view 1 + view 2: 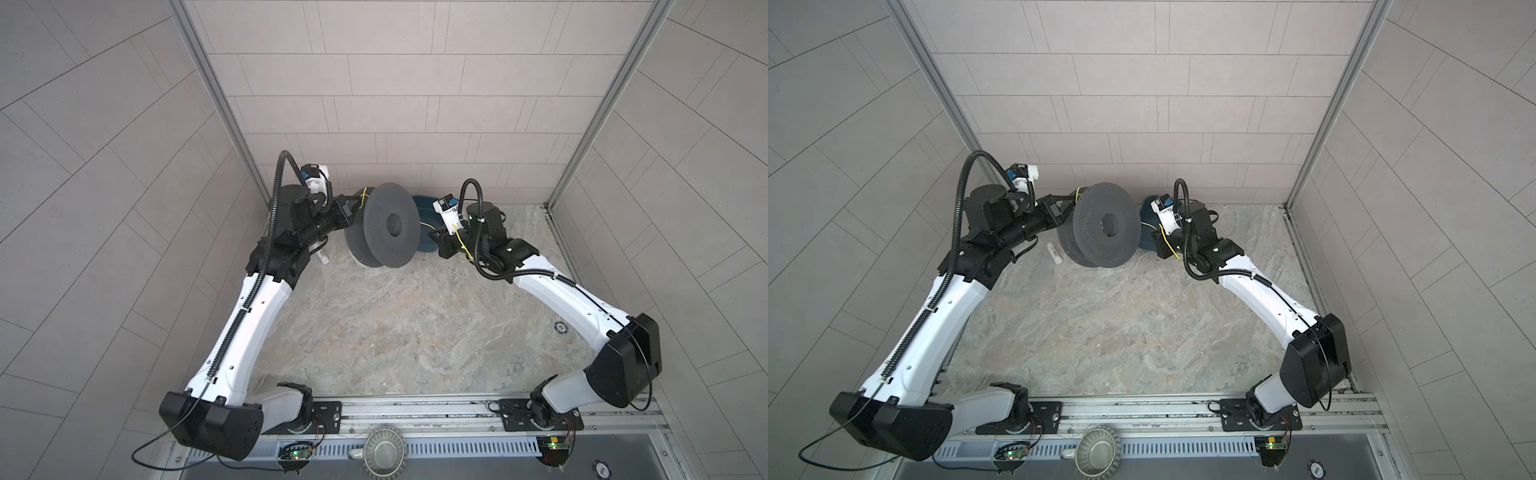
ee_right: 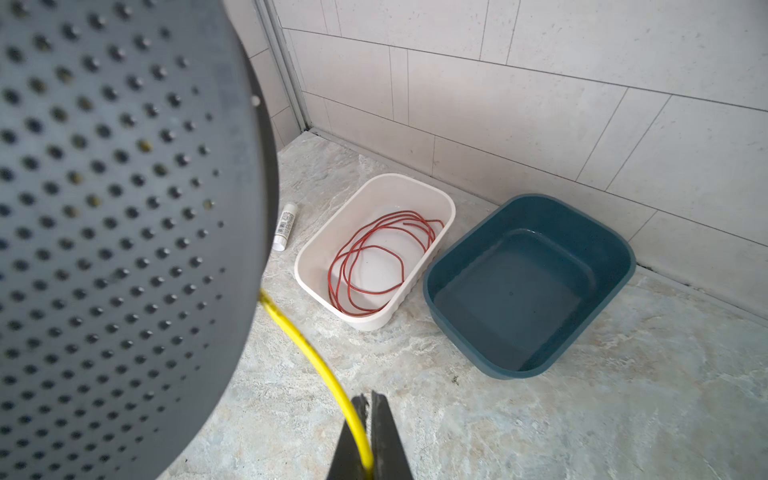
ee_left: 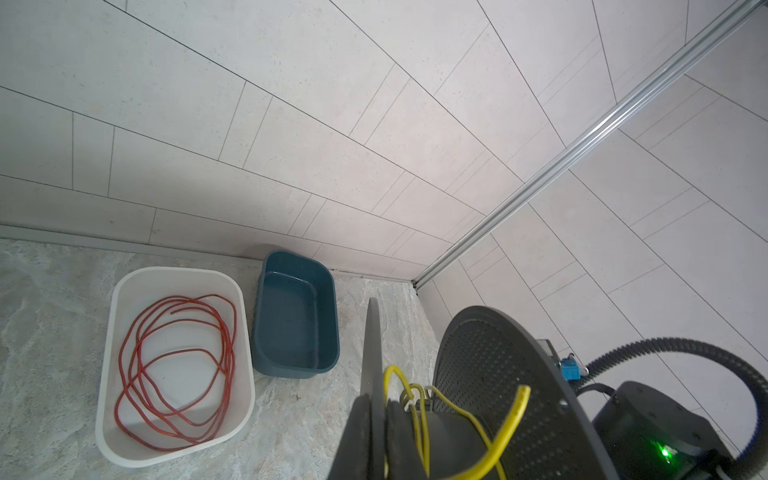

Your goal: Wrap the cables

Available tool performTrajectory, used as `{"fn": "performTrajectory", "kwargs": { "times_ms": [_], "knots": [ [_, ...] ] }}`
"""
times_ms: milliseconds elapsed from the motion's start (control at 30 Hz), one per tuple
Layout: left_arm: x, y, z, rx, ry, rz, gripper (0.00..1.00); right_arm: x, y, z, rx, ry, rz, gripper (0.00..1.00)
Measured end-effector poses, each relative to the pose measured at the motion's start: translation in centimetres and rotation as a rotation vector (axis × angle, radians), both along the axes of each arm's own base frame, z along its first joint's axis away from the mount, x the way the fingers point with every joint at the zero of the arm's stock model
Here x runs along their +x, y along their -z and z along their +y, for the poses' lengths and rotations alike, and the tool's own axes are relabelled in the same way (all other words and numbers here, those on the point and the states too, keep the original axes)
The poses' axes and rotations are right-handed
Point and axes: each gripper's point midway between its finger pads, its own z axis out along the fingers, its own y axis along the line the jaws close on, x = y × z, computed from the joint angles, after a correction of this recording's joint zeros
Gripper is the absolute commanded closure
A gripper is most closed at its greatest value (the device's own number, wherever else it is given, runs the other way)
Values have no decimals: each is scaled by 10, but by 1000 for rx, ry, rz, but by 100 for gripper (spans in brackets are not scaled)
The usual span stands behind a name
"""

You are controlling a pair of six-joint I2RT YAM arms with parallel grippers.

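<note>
A grey perforated spool point(image 1: 386, 226) point(image 1: 1100, 226) is held tilted above the table near the back wall. My left gripper point(image 3: 377, 401) point(image 1: 1065, 208) is shut on the spool's thin far flange point(image 3: 371, 332). The yellow cables point(image 3: 519, 411) loop loosely round the spool's core between the two flanges. One strand point(image 2: 307, 345) runs from behind the near flange point(image 2: 124, 208) to my right gripper point(image 2: 369, 399) point(image 1: 434, 237), which is shut on it. Past that gripper the yellow strand point(image 1: 461, 243) trails over the right wrist.
A white bin point(image 2: 432, 195) point(image 3: 124, 286) holding coiled red wire point(image 2: 365, 257) stands by the back wall. An empty blue bin point(image 2: 623, 245) point(image 3: 328, 274) is beside it. A small white tube point(image 2: 284, 226) point(image 1: 1054, 252) lies under the spool's left side. Tiled walls close in on three sides.
</note>
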Motion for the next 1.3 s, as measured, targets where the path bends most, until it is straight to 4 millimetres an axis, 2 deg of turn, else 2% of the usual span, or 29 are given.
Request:
{"fn": "performTrajectory", "kwargs": {
  "times_ms": [100, 200, 300, 433, 500, 533, 633, 767, 1100, 1300],
  "knots": [
    [2, -2, 2, -11, -12, 4, 100, -5, -2, 4, 13, -13, -11, 99],
    [3, -7, 2, -20, -12, -1, 100, -9, -5, 7, 40, -33, -21, 92],
    [4, -10, 3, -27, -17, -6, 100, -13, -8, 10, 58, -54, -24, 91],
    [5, -11, 6, -28, -30, -10, 100, -16, -8, 13, 69, -77, -13, 85],
    [6, -12, 8, -26, -40, -15, 100, -18, -7, 14, 73, -87, -5, 80],
    [7, -12, 10, -24, -48, -18, 100, -19, -7, 15, 74, -93, -2, 72],
    [9, -12, 15, -15, -71, -22, 100, -22, -4, 16, 73, -106, 15, 75],
    [11, -12, 19, -6, -87, -27, 100, -24, -1, 16, 68, -113, 27, 74],
    [11, -11, 21, 3, -91, -23, 100, -28, 10, 12, 25, -116, 53, 58],
    [10, -17, 24, 19, -96, -43, 100, -34, 12, 2, -7, -94, 49, 57]
  ]
}}
